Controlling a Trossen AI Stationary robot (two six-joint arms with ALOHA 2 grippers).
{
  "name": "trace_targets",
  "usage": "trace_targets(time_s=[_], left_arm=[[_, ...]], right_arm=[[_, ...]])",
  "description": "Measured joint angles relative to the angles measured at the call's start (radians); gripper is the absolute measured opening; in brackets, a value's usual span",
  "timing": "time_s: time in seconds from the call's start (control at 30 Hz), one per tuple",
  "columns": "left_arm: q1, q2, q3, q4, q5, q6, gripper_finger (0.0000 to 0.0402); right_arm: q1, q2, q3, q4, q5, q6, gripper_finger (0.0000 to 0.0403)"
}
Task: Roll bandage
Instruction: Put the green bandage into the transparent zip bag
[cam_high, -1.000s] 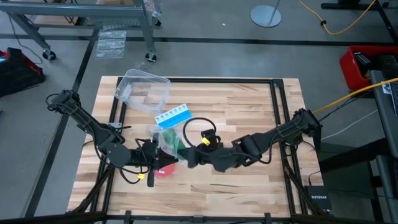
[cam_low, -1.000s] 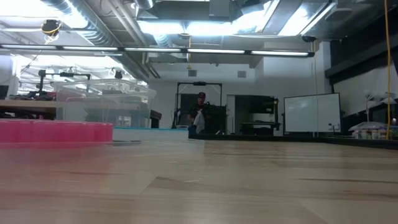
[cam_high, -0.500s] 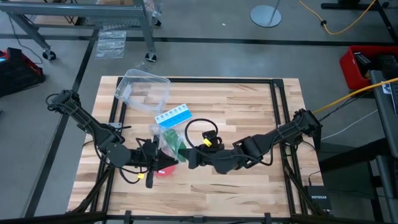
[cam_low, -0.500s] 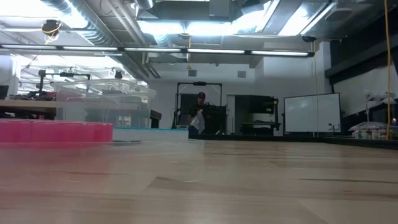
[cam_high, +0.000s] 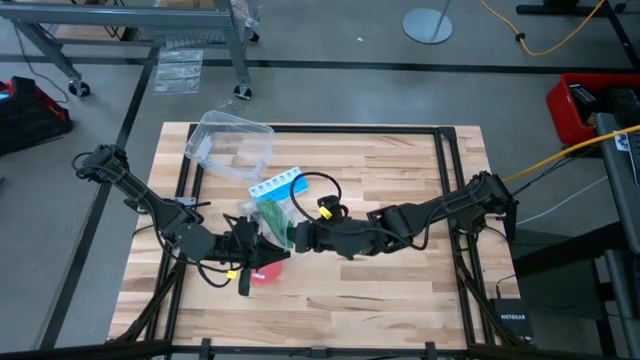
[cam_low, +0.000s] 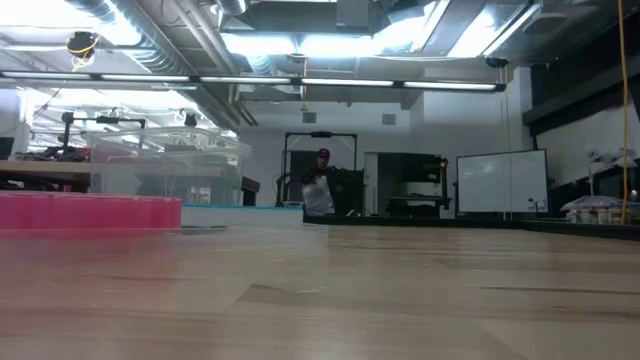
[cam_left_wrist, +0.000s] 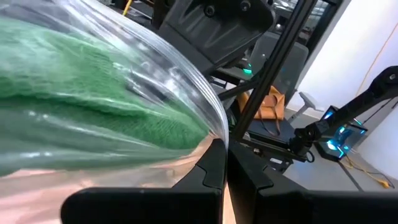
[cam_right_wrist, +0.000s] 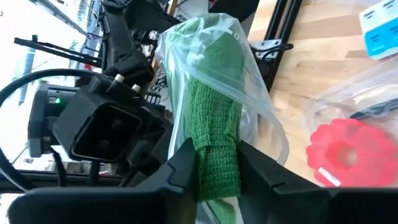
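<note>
Both grippers on the bagged bandage

The right gripper (cam_right_wrist: 217, 171) has its fingers (cam_right_wrist: 180, 163) pinched on the green bandage (cam_right_wrist: 214, 134), which sticks out of a clear bag (cam_right_wrist: 245, 87) just ahead of it. The left gripper (cam_left_wrist: 225, 168), fingers pressed together, pinches the bag's edge, the bandage beside it. A red disc (cam_right_wrist: 342, 152) lies on the table (cam_high: 400, 160) near both.

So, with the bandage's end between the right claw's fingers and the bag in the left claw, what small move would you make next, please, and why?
Probably draw the right claw slowly back, away from the left claw. Its fingers are shut on the free end of the green bandage, most of which sits inside the clear plastic bag that the shut left claw pinches. Pulling should slide the cloth out for rolling.
</note>
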Motion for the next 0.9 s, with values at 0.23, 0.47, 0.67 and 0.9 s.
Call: trace_targets(time_s=[0.23, 0.47, 0.67, 0.9], left_arm=[[0.0, 0.0, 0.0, 0.001, 0.008, 0.015, 0.0], [0.0, 0.0, 0.0, 0.001, 0.011, 0.026, 0.0], [0.0, 0.001, 0.0, 0.001, 0.011, 0.033, 0.0], [0.006, 0.002, 0.0, 0.017, 0.012, 0.034, 0.0]], right_arm=[[-0.024, 0.0, 0.0, 0.032, -0.095, -0.081, 0.0125], [-0.027, 0.0, 0.0, 0.034, -0.089, -0.156, 0.0152], [-0.032, 0.0, 0.0, 0.035, -0.063, -0.23, 0.0156], [-0.032, -0.004, 0.0, 0.038, -0.063, -0.229, 0.0156]])
